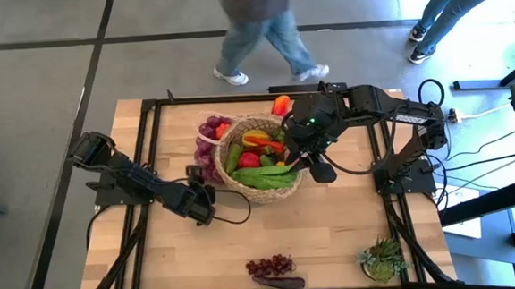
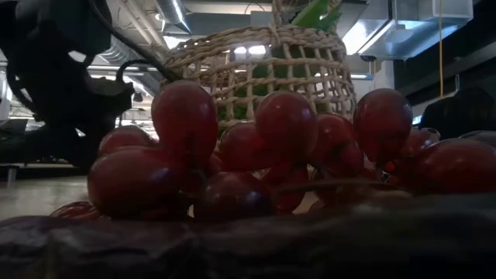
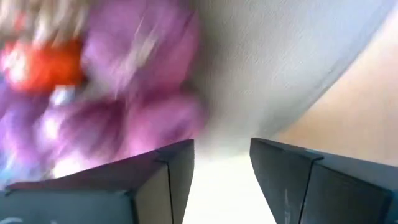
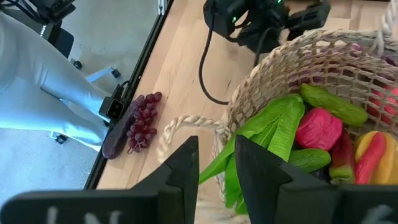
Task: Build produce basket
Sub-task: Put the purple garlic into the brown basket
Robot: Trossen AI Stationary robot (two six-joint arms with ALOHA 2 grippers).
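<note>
Sitting near the middle of the table (image 1: 184,257), the wicker basket (image 1: 262,194) serves as the landmark — it is already heaped with toy produce: green leafy stalks (image 4: 267,134), a cucumber (image 4: 333,104), a red piece (image 4: 318,129) and a yellow-and-red pepper (image 4: 373,155). A purple grape bunch (image 1: 211,147) lies against the basket's left side, and a red-orange pepper (image 1: 282,104) rests just beyond its far rim. Well away from the basket, at the table's near edge, lies a dark red grape bunch (image 1: 270,266) beside a dark aubergine (image 1: 279,282); a spiky potted plant (image 1: 385,258) stands at the near right corner.

The left gripper (image 1: 198,205) sits low on the table just left of the basket, next to the purple grapes. Its fingers (image 3: 165,177) stand partly apart with nothing between them. The right gripper (image 1: 320,169) hangs at the basket's right rim, over the trailing leaves; its fingers (image 4: 186,165) show a narrow gap — they pinch nothing.

Beyond the table's far edge, a person's legs (image 1: 264,36) and shoes are visible on the grey floor.
</note>
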